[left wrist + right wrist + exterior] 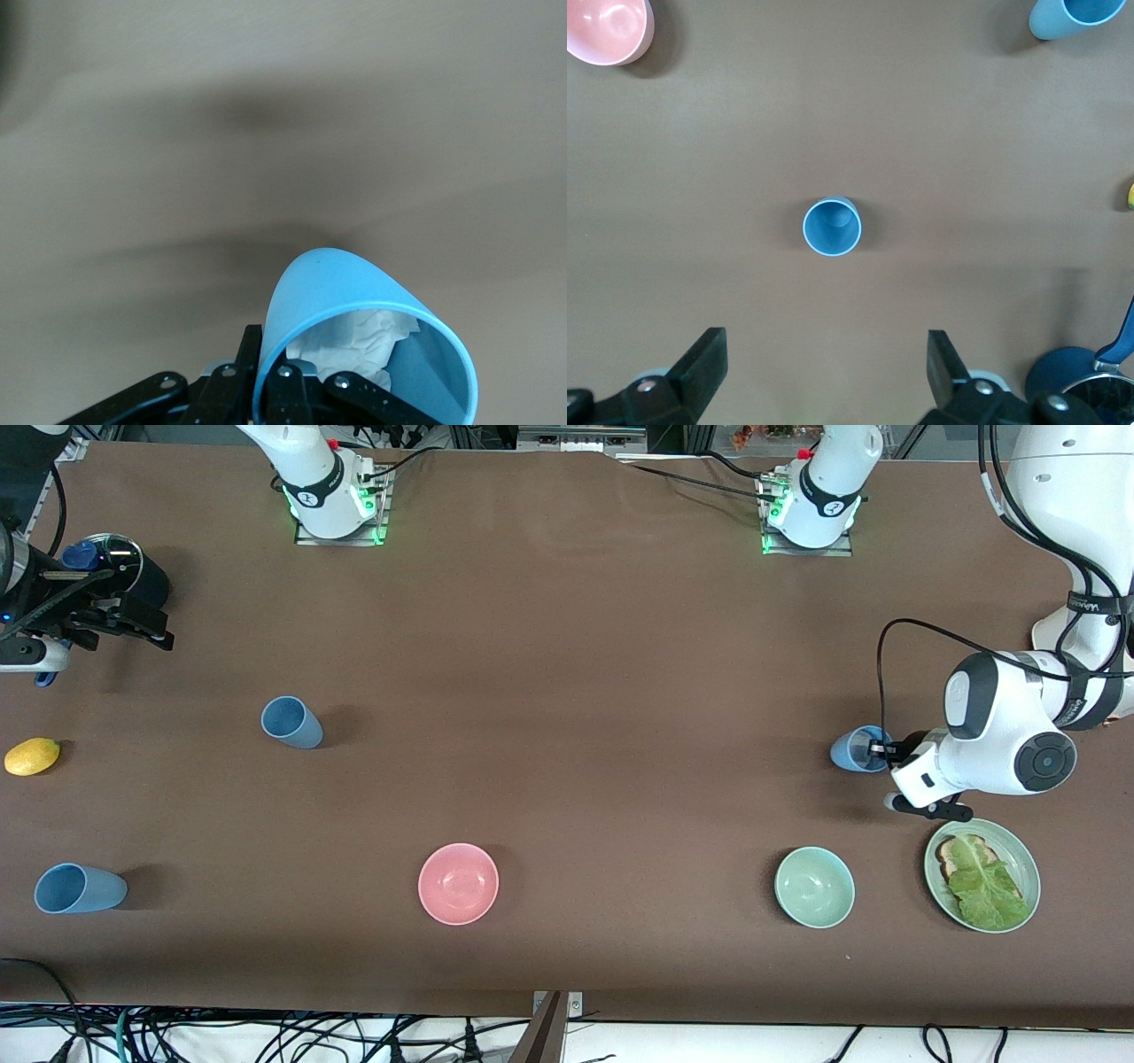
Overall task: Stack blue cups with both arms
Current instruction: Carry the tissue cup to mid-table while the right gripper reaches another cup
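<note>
My left gripper (881, 751) is shut on the rim of a light-blue cup (856, 748), which is tilted, low over the table at the left arm's end. In the left wrist view one finger (251, 354) is outside the cup (354, 288) wall and the other inside, and crumpled white paper (354, 341) lies in the cup. A second blue cup (291, 722) stands toward the right arm's end, and my open right gripper (824, 372) looks straight down at this cup (832, 227). A third blue cup (78, 888) sits nearer the front camera. The right gripper (146, 622) hangs beside the saucepan.
A navy saucepan with a glass lid (124, 567) and a lemon (32, 756) are at the right arm's end. A pink bowl (458, 883) and a green bowl (814, 887) sit near the front. A green plate (1028, 859) with toast and lettuce lies by the left gripper.
</note>
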